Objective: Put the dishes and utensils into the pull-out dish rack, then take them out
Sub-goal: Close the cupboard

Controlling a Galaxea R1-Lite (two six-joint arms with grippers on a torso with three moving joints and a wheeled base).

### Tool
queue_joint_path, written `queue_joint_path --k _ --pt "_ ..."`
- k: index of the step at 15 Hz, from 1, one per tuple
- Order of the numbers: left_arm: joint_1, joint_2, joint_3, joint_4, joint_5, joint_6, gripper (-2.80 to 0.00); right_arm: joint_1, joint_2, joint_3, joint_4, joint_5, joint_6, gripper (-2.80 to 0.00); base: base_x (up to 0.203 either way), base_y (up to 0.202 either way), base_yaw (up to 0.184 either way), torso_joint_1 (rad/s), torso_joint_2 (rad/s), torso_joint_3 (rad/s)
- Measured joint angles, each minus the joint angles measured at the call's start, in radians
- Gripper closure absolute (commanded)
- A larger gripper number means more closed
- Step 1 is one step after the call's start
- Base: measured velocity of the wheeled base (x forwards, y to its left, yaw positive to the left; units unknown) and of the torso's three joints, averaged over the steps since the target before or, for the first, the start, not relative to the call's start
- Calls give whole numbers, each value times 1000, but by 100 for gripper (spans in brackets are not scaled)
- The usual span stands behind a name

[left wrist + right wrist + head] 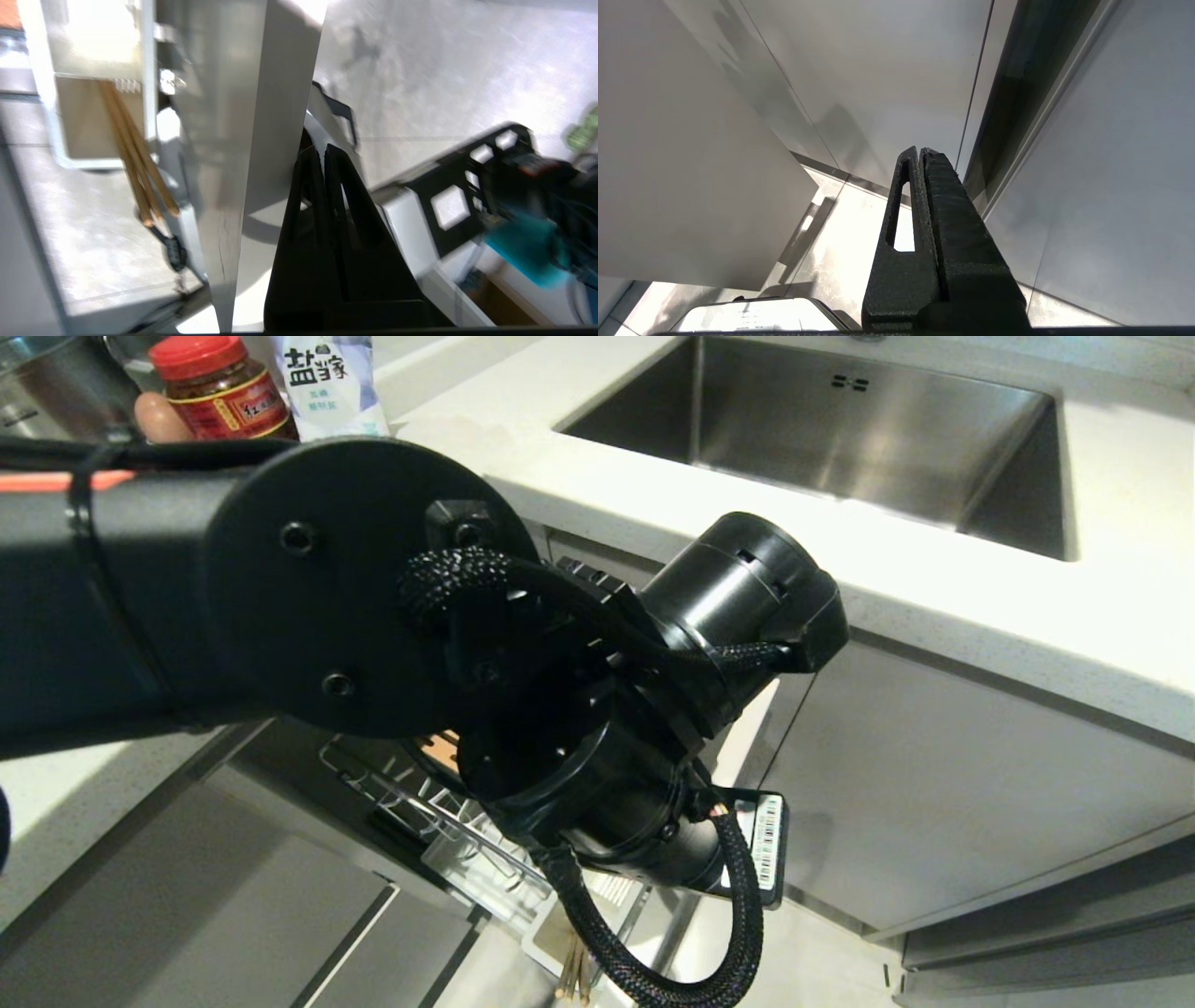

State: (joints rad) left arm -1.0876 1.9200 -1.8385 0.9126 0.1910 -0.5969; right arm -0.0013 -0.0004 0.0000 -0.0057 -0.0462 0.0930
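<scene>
The pull-out dish rack (401, 793) stands drawn out below the counter, mostly hidden by my left arm (560, 709). Its wire prongs and white cutlery caddy (546, 938) show beneath the arm. A few wooden chopsticks (135, 154) stand in the caddy (51, 116), their ends poking out; they show in the head view too, chopsticks (571, 978). My left gripper (322, 149) is shut and empty, its tips right beside the edge of the rack's pale cabinet front (247, 140). The dishes are out of view. My right gripper (919, 150) hangs shut and empty, parked low by cabinet fronts.
A steel sink (840, 439) is set into the pale countertop (934, 607) at the back right. A red-lidded jar (219, 387) and a white salt bag (327, 383) stand at the back left. Grey cabinet doors (934, 784) lie right of the rack.
</scene>
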Motion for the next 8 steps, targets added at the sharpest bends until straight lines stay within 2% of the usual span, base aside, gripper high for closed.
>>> queue_joint_path --k 5,8 --pt "53 -5 6 1 57 31 0 0 0 0 0 0 0 0 0 0 0 0 0 0" --pt "77 -8 15 1 136 52 0 0 0 0 0 0 0 0 0 0 0 0 0 0"
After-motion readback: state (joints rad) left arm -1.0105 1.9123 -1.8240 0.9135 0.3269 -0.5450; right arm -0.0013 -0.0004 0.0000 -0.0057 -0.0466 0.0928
